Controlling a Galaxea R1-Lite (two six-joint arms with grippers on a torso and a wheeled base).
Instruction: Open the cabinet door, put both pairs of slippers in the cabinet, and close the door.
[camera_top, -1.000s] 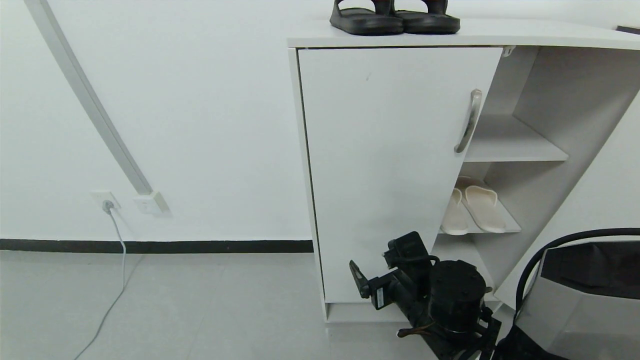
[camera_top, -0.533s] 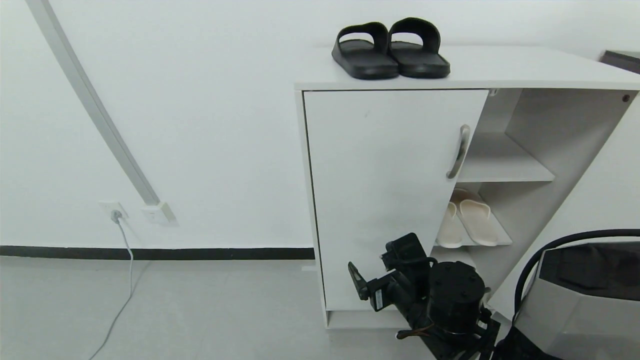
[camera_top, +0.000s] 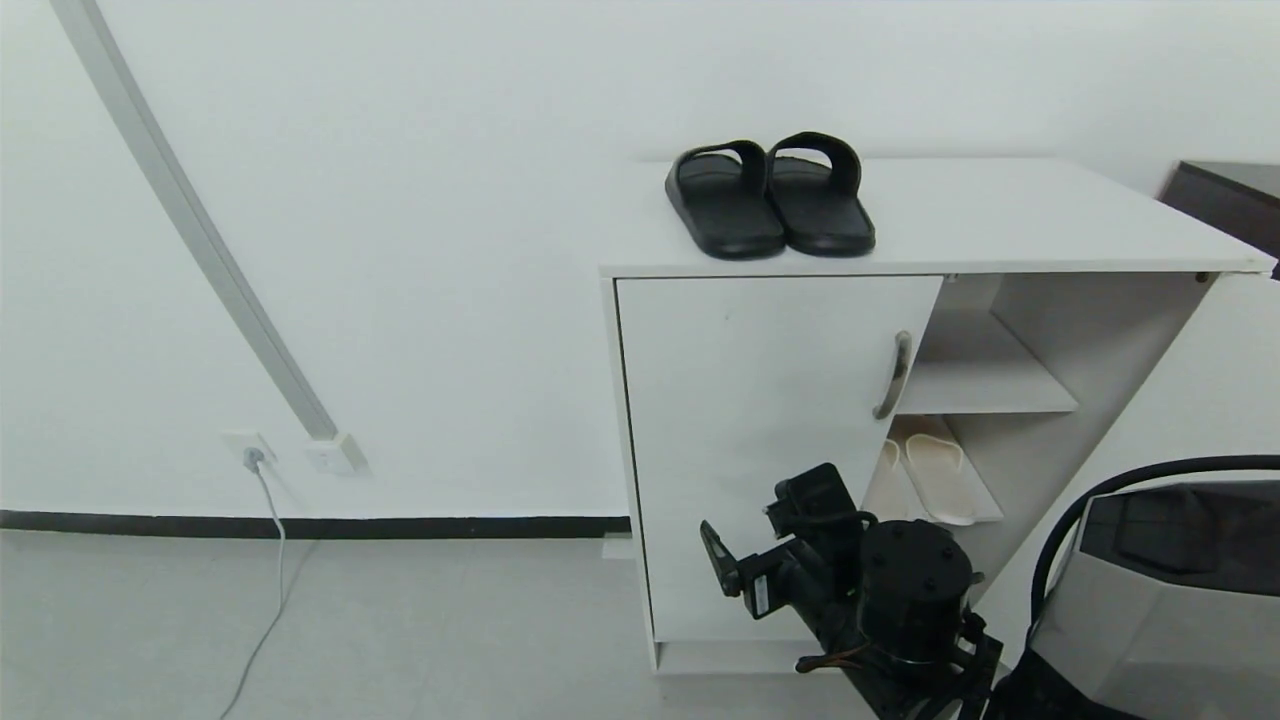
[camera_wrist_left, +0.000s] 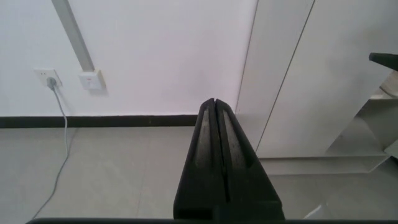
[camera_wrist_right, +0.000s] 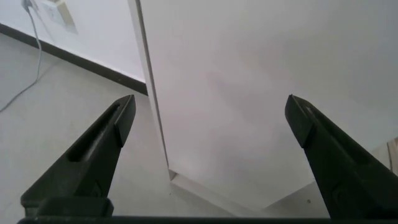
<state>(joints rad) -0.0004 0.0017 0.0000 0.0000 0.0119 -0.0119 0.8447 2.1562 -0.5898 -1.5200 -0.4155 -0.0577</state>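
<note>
1. Nearest, right claw (camera_wrist_right: 209, 102) spread wide, with matte black tapered fingers, held low and close before the closed door (camera_top: 760, 440). In the head view just one finger plain, the other hidden behind bulky wrist hardware.
2. Left claw (camera_wrist_left: 214, 109) pressed narrow, its flat black fingers flush together with nothing between them, low and facing the wall and the cabinet's bottom corner.
3. Closed door a smooth, flat white panel with a faint mark high on its face and a curved brushed-metal handle (camera_top: 893, 375) along its right edge.
4. Beside that, open door (camera_top: 1210, 400) swung outward, also plain white, cut off by the frame edge and covered at the bottom.
5. Inside the cabinet (camera_top: 1080, 330), pale slippers (camera_top: 935, 478) side by side on the lower shelf (camera_top: 985, 507), smooth and moulded, the left one partly hidden behind the closed door's edge. Upper shelf (camera_top: 985, 385) a thin white board above them.
6. Up on the top surface (camera_top: 1000, 215), black slippers (camera_top: 770, 195) touching side by side near its left front, matte and rubbery with broad arched straps.
7. Farthest, white wall (camera_top: 450, 200) crossed by a slanting grey conduit (camera_top: 200, 225) ending beside a socket (camera_top: 248, 452). Grey cable (camera_top: 272, 570) trailing from it past the black skirting (camera_top: 350, 526) onto the pale grey floor (camera_top: 400, 630).
8. At the far right, dark furniture (camera_top: 1230, 195), just a corner, too little to identify.
</note>
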